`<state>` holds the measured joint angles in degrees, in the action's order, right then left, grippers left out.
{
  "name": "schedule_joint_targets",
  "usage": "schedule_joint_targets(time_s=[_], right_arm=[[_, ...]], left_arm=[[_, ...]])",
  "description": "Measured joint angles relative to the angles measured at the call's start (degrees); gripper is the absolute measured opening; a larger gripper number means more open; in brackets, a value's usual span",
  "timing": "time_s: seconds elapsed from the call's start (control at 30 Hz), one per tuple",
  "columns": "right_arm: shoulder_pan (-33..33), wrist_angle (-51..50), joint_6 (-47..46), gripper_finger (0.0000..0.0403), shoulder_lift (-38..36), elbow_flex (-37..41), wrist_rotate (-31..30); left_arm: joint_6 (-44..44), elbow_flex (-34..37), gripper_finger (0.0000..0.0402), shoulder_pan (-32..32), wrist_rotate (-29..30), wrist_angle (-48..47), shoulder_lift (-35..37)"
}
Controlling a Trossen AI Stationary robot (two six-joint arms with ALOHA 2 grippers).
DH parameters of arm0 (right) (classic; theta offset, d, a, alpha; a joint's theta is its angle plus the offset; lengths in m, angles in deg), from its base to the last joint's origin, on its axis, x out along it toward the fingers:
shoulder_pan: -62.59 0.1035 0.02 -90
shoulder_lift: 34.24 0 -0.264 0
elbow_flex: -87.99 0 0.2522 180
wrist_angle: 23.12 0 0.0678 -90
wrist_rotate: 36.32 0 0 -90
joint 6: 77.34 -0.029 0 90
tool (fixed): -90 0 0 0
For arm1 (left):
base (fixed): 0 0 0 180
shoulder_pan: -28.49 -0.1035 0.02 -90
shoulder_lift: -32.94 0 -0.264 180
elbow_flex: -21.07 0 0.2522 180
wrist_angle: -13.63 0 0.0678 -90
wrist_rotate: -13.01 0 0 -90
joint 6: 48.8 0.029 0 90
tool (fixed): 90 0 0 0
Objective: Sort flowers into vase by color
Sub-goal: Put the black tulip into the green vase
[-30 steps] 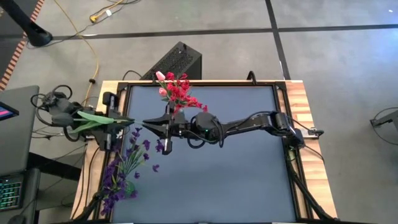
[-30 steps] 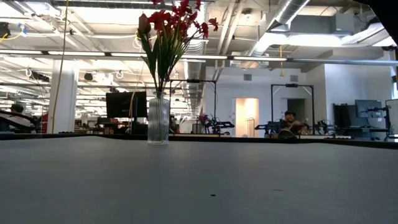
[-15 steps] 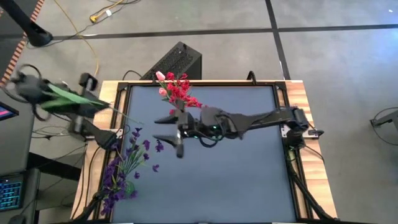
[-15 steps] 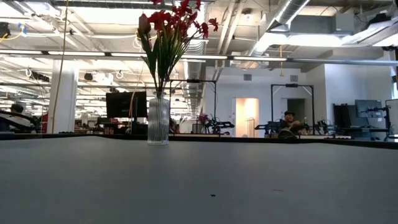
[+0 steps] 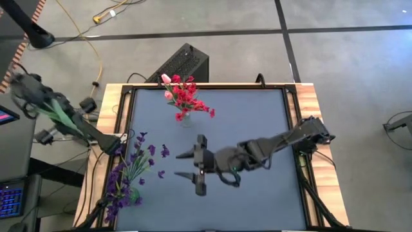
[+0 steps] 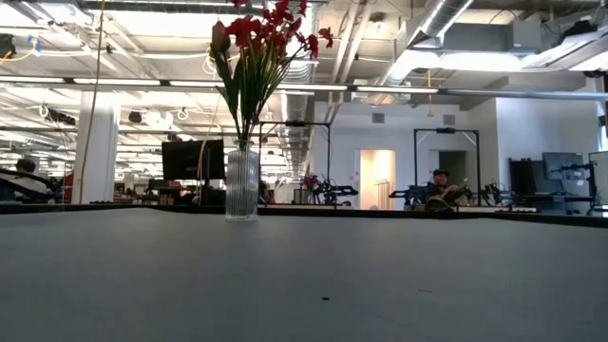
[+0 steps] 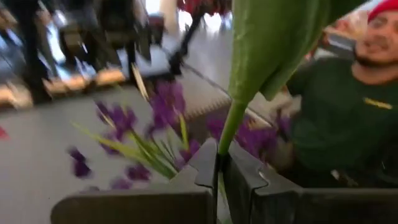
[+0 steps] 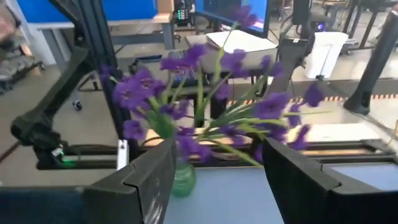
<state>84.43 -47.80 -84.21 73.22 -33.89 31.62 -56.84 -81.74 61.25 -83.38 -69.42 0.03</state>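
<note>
Beyond the right hand (image 5: 196, 173) (fingers spread) stand the purple flowers (image 5: 129, 173).

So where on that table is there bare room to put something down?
The wide stretch of table right of the vase of red flowers is bare, as is the near strip below the right gripper, which is open. The left edge is crowded: purple flowers spread there.

Open-plan workshop around a dark table (image 5: 257, 193)

Grey concrete floor (image 5: 347, 58) at 12 o'clock, with a yellow cable (image 5: 96, 58) at 11; exposed ducts (image 6: 446, 28), white columns (image 6: 95, 147), and monitors (image 6: 192, 160) beyond.
</note>
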Motion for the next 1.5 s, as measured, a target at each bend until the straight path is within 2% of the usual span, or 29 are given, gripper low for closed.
schedule_joint_targets(time_s=[0.1,0.27,0.33,0.43,0.63,0.83,1.07,1.17,1.33,1.5], right_arm=[[2.2,0.5,-2.3,0.0265,1.4,0.0,-2.4],[5.4,0.5,-6.0,0.0265,3.6,0.1,-4.2],[6.5,1.2,-8.0,0.0265,4.8,0.1,-4.2],[8.5,0.2,-8.7,0.0265,5.4,0.1,-6.2],[10.9,0.2,-9.8,0.0265,5.4,0.1,-6.8],[11.6,-1.2,-9.8,0.0265,5.4,0.1,-8.5],[10.0,-2.4,-9.7,0.0265,5.2,0.1,-8.4],[9.1,-2.6,-9.7,0.0265,5.2,0.1,-8.1],[8.4,-3.7,-9.8,0.0265,5.2,0.1,-8.0],[7.9,-3.8,-10.3,0.0265,5.2,0.1,-7.9]], left_arm=[[-0.8,4.8,0.0000,0.0,-4.4,0.5,0.0],[1.5,16.1,0.0000,0.0,-17.3,10.9,-0.1],[3.3,19.9,0.0000,0.1,-18.7,13.3,-0.1],[7.0,23.8,0.0000,0.6,-17.8,13.5,1.0],[8.6,26.2,0.0000,1.6,-10.8,16.1,6.5],[8.3,34.0,0.0000,1.7,-11.2,23.7,10.0],[9.5,35.2,0.0000,3.1,-13.0,24.5,11.7],[9.8,38.6,0.0000,4.0,-14.2,25.3,11.2],[11.0,42.9,0.0000,8.3,-15.2,29.5,11.3],[13.0,43.4,0.0000,14.8,-10.5,32.8,11.1]])
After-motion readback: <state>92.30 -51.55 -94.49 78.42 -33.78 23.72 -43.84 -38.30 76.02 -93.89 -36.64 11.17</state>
